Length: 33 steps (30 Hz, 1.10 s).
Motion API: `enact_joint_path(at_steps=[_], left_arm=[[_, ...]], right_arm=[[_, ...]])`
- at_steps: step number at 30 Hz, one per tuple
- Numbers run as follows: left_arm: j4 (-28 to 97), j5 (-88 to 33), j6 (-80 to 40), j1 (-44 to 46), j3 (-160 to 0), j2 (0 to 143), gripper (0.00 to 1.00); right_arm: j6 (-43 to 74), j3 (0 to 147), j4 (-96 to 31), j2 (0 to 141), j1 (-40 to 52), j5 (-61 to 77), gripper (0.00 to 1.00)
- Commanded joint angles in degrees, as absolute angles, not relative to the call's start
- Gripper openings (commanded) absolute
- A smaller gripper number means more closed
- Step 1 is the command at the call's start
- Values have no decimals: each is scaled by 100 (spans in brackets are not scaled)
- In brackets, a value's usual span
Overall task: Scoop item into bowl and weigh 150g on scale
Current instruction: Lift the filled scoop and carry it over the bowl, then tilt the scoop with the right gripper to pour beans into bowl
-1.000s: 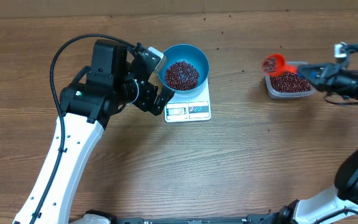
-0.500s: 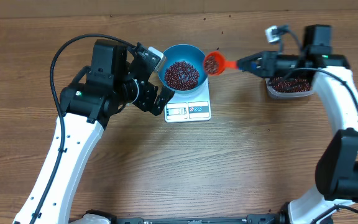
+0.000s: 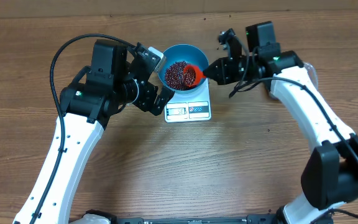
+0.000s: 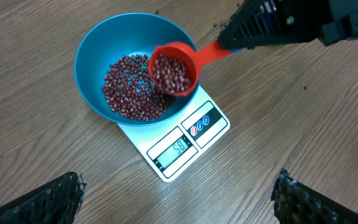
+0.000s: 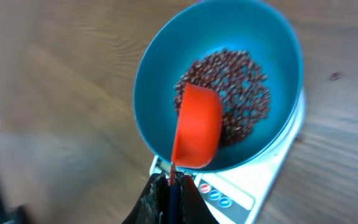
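Wood-grain table (image 3: 260, 155) from overhead: a light-blue bowl (image 3: 194, 53) of red-brown beans (image 3: 176, 74) sits on a white scale (image 3: 188, 111). The left gripper (image 3: 160, 79) is just beside it, fingers wide apart.

Left wrist view: a loaded orange scoop (image 4: 174, 68) hangs over the bowl's edge, and the display seems to read 58.

Right wrist view: the right gripper (image 5: 169, 186) pinches the scoop handle. Tipping this near the rim could spill beans onto the scale or nudge the bowl.

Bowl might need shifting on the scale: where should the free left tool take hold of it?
Pinch the bowl by its thin rim on the left, from above, one finger inside. The scoop occupies the right rim, and the smooth flared wall would probably slip from a side grasp.
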<state>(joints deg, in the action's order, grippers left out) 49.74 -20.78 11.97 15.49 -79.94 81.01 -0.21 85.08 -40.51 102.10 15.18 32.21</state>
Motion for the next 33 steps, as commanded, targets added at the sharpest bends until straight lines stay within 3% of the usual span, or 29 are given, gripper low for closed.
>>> enact_joint_path(at_steps=[1, 15, 33], left_arm=[[4947, -2036, 1114, 1540, -8125, 8062, 100], [4947, -2036, 1114, 1540, -8125, 8062, 100], [4947, -2036, 1114, 1540, -8125, 8062, 100]], right_arm=[[-117, 8816, -4014, 9640, 1898, 1806, 4], [-950, 8816, -4099, 9441, 3548, -1568, 4], [-910, 8816, -4121, 9413, 3607, -1129, 4]])
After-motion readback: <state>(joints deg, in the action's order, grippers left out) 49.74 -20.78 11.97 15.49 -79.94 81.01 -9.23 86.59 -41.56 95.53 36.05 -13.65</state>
